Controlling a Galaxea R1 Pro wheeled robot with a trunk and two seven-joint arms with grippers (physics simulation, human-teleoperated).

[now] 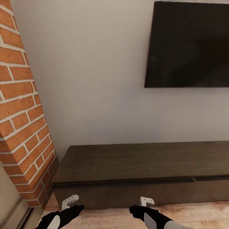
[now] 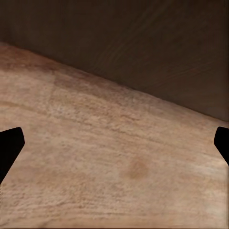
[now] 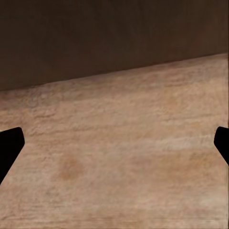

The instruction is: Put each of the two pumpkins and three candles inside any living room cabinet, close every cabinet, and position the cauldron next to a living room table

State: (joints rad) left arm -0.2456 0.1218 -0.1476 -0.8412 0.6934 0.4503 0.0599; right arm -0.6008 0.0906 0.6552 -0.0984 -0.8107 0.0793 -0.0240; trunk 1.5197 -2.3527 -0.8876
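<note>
The long low dark-brown wooden cabinet (image 1: 140,171) stands against the off-white wall (image 1: 95,79) straight ahead of me, its flat top bare and its handle-less fronts flush, apart from a thin dark seam under the top edge. Above the cabinet's right part hangs the black wall television (image 1: 187,44). At the cabinet's left end rises the red-brick fireplace column (image 1: 22,111), touching or just beside the cabinet's corner. In front of the cabinet lies the light wood-plank floor (image 1: 197,213).

My left claw (image 1: 70,208) hangs low just before the cabinet's front near its left end, and my right claw (image 1: 140,208) hangs just before the front further to the right; neither touches the wood. In my left wrist view the two dark fingertips (image 2: 10,148) sit at opposite edges, spread wide, with nothing between them but floor and the cabinet's dark front (image 2: 143,43) beyond. My right wrist view gives the same: fingertips (image 3: 10,148) wide apart, empty, floor below and the dark front (image 3: 114,38) ahead.
</note>
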